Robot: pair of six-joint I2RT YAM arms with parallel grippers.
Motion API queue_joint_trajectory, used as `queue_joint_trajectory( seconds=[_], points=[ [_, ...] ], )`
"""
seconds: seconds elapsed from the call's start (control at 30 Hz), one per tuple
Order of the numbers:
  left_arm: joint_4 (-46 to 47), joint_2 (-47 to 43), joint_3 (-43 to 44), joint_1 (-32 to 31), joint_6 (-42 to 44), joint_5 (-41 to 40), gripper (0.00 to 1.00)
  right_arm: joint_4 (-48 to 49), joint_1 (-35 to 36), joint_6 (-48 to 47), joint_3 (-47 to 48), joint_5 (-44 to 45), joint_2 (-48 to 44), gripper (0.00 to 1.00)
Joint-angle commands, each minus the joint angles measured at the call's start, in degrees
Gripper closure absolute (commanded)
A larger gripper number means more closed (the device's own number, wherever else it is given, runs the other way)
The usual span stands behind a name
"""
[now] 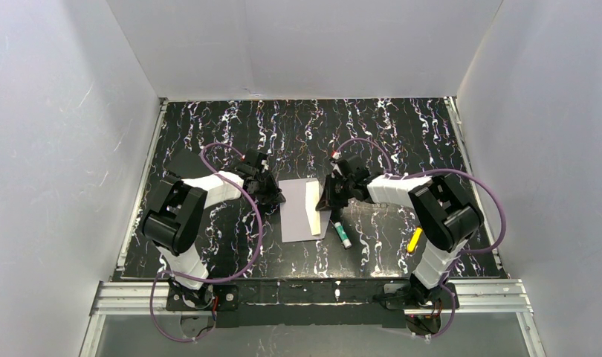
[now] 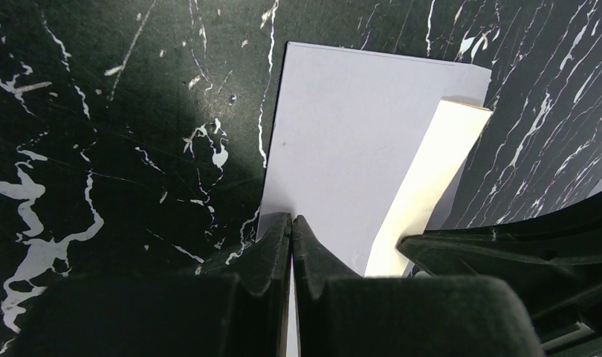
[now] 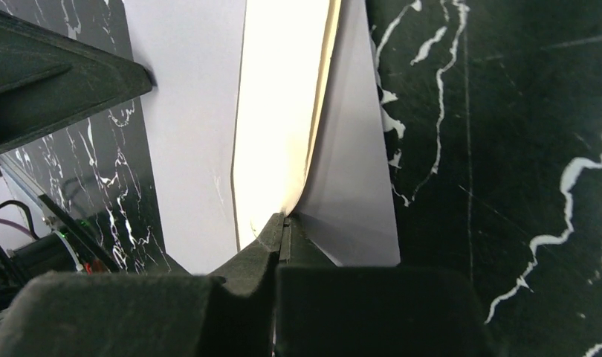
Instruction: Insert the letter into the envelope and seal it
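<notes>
The envelope (image 2: 342, 134) is pinched in the left gripper (image 2: 292, 223) jaws, the letter (image 3: 283, 111) in the right gripper (image 3: 283, 223) jaws.

A green-capped tube (image 1: 342, 233) crowds the envelope's (image 1: 298, 210) right edge.

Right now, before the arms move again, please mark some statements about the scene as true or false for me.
1. Both grippers are open. False: the left gripper is shut on the edge of the envelope, and the right gripper is shut at the edge of the letter.
2. The letter lies over the envelope's right part in the top view. True.
3. The glue stick stands upright on the envelope. False: it lies flat on the table, beside the envelope.
4. A small yellow object lies on the right side of the table. True.
</notes>
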Motion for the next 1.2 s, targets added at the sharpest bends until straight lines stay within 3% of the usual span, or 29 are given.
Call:
queue_joint_trajectory(
  seconds=[0.0,0.23,0.63,0.67,0.87,0.93,1.03,1.17],
  points=[
    [-4.2,2.9,-3.5,0.2,1.5,-6.2,1.0,-0.1,1.2,-2.9,0.9,-1.7,2.5,0.99],
    [-4.0,2.6,-3.9,0.2,1.6,-5.6,1.0,5.5,1.8,-0.1,0.0,-0.7,3.3,0.99],
    [-3.9,-0.6,-5.5,0.2,0.5,-3.9,1.0,14.1,3.8,8.9,-5.6,9.8,2.1,0.99],
    [-5.1,-1.4,-4.5,0.2,1.3,-3.8,0.98,14.0,3.7,8.8,-6.0,10.4,1.9,0.99],
    [-13.5,-8.4,2.2,0.3,5.5,-1.7,0.6,13.7,3.8,7.7,-6.6,10.7,2.4,0.99],
    [-16.3,-10.7,2.9,0.3,6.0,-2.3,0.54,13.8,3.8,7.9,-6.9,10.7,2.4,0.99],
    [-20.5,-13.1,2.6,0.4,6.1,-3.3,0.49,13.9,3.7,7.8,-7.1,10.5,2.5,0.99],
    [-21.3,-11.5,1.0,0.4,5.3,-0.5,0.52,14.0,3.8,7.6,-6.9,9.8,2.4,0.99]
  ],
)
